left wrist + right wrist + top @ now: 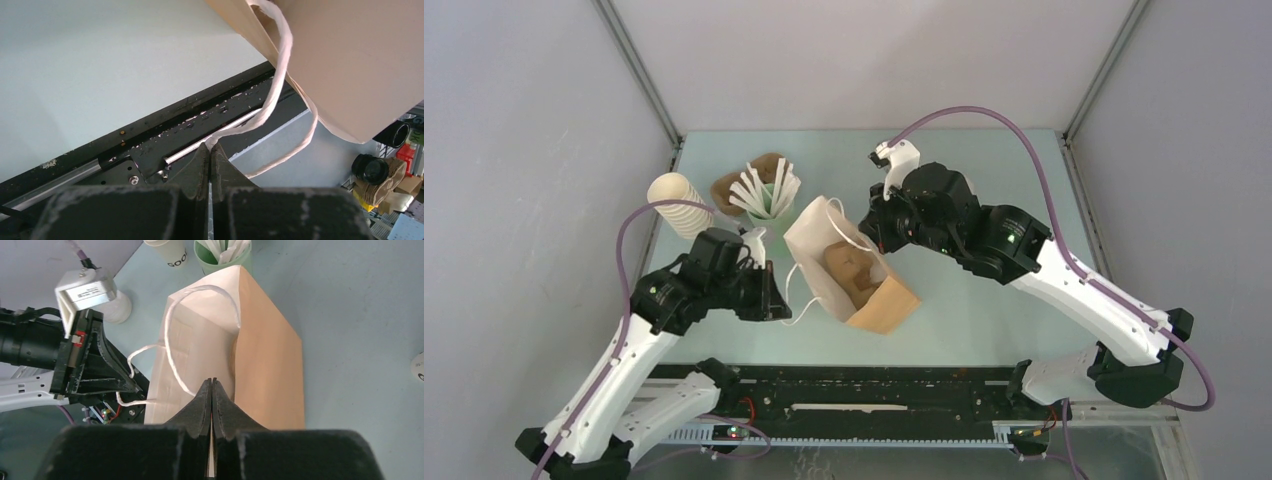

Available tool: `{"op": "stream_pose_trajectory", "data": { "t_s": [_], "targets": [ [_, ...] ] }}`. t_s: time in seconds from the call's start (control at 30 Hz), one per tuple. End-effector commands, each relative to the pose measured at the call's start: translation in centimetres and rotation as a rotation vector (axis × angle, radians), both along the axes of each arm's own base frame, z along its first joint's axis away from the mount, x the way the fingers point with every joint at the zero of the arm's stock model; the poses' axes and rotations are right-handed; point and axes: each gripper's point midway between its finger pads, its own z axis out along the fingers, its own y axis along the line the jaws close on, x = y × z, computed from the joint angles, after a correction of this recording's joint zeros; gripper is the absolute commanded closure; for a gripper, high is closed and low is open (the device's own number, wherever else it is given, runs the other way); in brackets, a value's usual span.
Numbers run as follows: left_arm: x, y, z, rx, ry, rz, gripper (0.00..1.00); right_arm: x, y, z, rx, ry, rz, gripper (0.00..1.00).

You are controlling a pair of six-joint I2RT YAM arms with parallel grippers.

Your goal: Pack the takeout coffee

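Centrally, left gripper (210, 146) pinches a white handle (278, 75) of the bag (270, 355). Right gripper (211, 382), fingers pressed together, sits at the bag's rim, grip unclear. Coffee cup (169, 252) stands outside, behind right arm.

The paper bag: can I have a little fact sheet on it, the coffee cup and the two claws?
Paper bag: mouth open, something brown inside
Left gripper: shut on the bag's white handle
Right gripper: shut at the bag's rim
Coffee cup: outside the bag, behind right arm
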Motion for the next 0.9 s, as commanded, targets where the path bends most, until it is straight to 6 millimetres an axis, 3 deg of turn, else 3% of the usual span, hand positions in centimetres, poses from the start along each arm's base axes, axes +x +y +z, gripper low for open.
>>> {"op": "stream_pose_trajectory", "data": {
  "t_s": [0.0,0.07,0.13,0.2,0.4,0.53,0.6,0.67,0.77,0.87],
  "targets": [
    [1.0,-0.4,1.2,-0.012,-0.039,-0.007,1.00,0.6,-0.3,2.6,0.050,-0.067,-0.017,0.96],
    [1.4,-0.7,2.2,-0.026,-0.070,-0.012,1.00,1.1,-0.8,2.6,0.037,-0.069,-0.059,0.97],
    [2.2,-1.1,4.5,-0.056,-0.135,-0.016,1.00,1.8,-1.5,2.6,0.048,-0.053,-0.107,0.99],
    [3.1,-1.4,7.6,-0.092,-0.219,-0.012,1.00,2.4,-2.2,2.4,0.081,-0.012,-0.153,1.00],
    [5.5,-4.0,19.9,-0.315,-0.478,-0.032,1.00,3.1,-4.2,1.2,0.211,0.140,-0.258,1.00],
    [7.0,-6.9,24.0,-0.445,-0.489,-0.085,1.00,2.1,-4.8,0.0,0.274,0.209,-0.271,1.00],
    [7.6,-7.5,24.7,-0.452,-0.486,-0.104,1.00,1.6,-5.4,-0.6,0.261,0.228,-0.274,0.96],
    [8.1,-8.3,23.9,-0.443,-0.453,-0.130,1.00,1.0,-6.1,-1.1,0.241,0.231,-0.272,0.90],
    [8.6,-10.3,20.4,-0.436,-0.329,-0.205,1.00,0.6,-7.8,-2.8,0.205,0.266,-0.311,0.79],
    [8.7,-13.6,15.4,-0.445,-0.174,-0.268,1.00,0.2,-10.5,-6.2,0.127,0.321,-0.376,0.70]
  ]
}}
